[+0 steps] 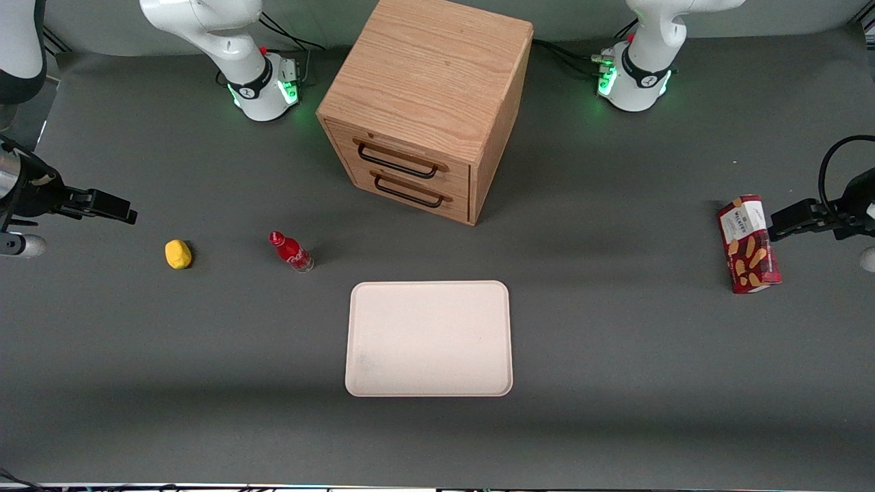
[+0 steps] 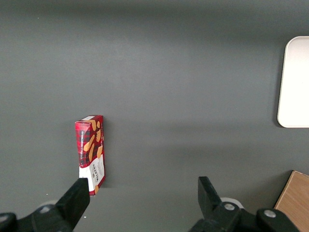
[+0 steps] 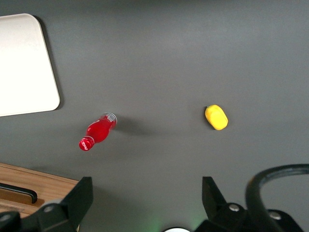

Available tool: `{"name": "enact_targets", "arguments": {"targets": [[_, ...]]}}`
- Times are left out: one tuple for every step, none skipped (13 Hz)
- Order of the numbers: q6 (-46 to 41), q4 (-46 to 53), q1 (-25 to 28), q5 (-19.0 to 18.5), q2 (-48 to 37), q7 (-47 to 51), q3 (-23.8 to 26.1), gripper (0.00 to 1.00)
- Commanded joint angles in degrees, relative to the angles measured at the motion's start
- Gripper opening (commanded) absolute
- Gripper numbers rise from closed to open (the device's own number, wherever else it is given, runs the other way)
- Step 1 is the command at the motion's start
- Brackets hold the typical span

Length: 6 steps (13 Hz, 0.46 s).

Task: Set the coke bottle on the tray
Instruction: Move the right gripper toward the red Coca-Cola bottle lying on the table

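Cabinet (image 1: 427, 102): both drawers shut. Tray (image 1: 428, 338): nearer camera than cabinet, nothing on it. Bottle (image 1: 291, 251): on its side on table, near tray, apart from it. Gripper (image 3: 147, 195): fingers spread, holding nothing, high above table, toward working arm's end from tray.

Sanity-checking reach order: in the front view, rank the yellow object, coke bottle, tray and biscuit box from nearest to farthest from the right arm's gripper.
The gripper hangs open at the working arm's end of the table.
1. Yellow object: nearest, beside the gripper's end.
2. Coke bottle: next, between the yellow object and the tray.
3. Tray: mid-table, in front of the drawer cabinet.
4. Biscuit box: farthest, toward the parked arm's end.
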Motion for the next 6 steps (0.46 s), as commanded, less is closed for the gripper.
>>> {"name": "enact_targets", "arguments": {"targets": [[-0.4, 0.1, -0.3, 0.2, -0.2, -0.3, 0.3, 1.0], [-0.4, 0.2, -0.3, 0.2, -0.2, 0.0, 0.3, 1.0], [-0.2, 0.2, -0.2, 0.2, -0.2, 0.2, 0.3, 1.0], [0.2, 0.2, -0.2, 0.3, 0.2, 0.3, 0.4, 1.0], [0.5, 0.1, -0.2, 0.4, 0.7, 0.2, 1.0, 1.0], [1.9, -0.4, -0.2, 0.3, 0.8, 0.3, 3.0, 1.0]]}}
